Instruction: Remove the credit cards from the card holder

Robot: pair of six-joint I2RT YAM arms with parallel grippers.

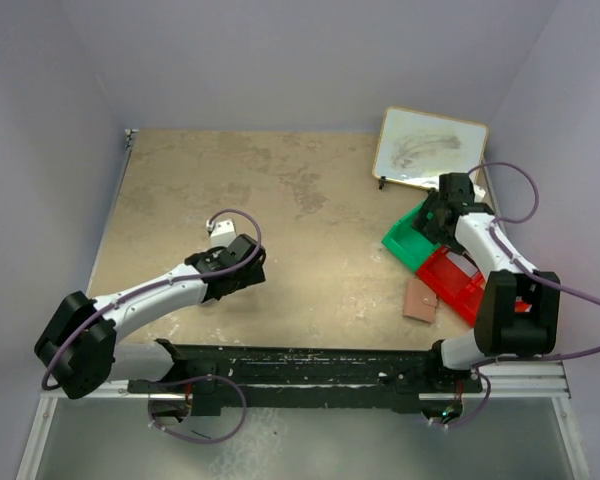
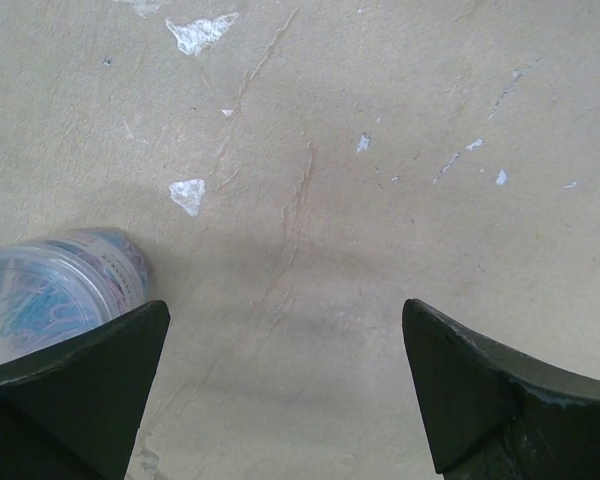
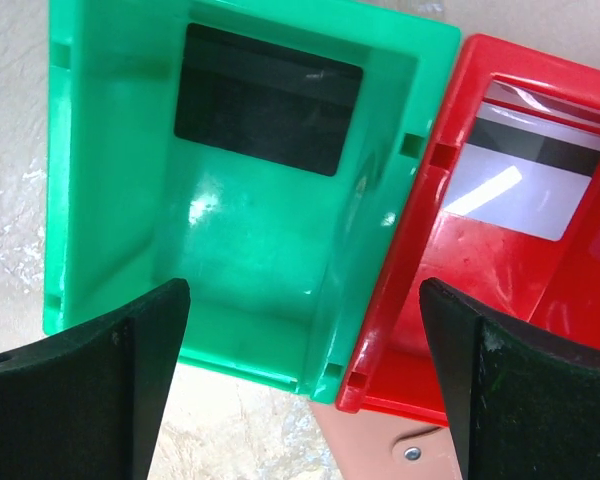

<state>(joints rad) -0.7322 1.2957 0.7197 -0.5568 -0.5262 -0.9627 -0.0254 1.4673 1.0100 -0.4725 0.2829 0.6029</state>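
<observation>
Card holder (image 1: 420, 298), just beside the red bin (image 3: 390, 320), lies base-ward of my spread, empty right jaws over the green bin (image 3: 110, 150); left jaws, also spread, are well apart.

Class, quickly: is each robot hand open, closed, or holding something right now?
Left hand: open, holding nothing.
Right hand: open, holding nothing, above the green bin.

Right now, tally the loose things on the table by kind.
Bins: 2 (green bin, red bin)
Cards: 2 (black card, white-grey card)
Card holder: 1
Whiteboard: 1
Paper-clip tub: 1
Total: 7
</observation>
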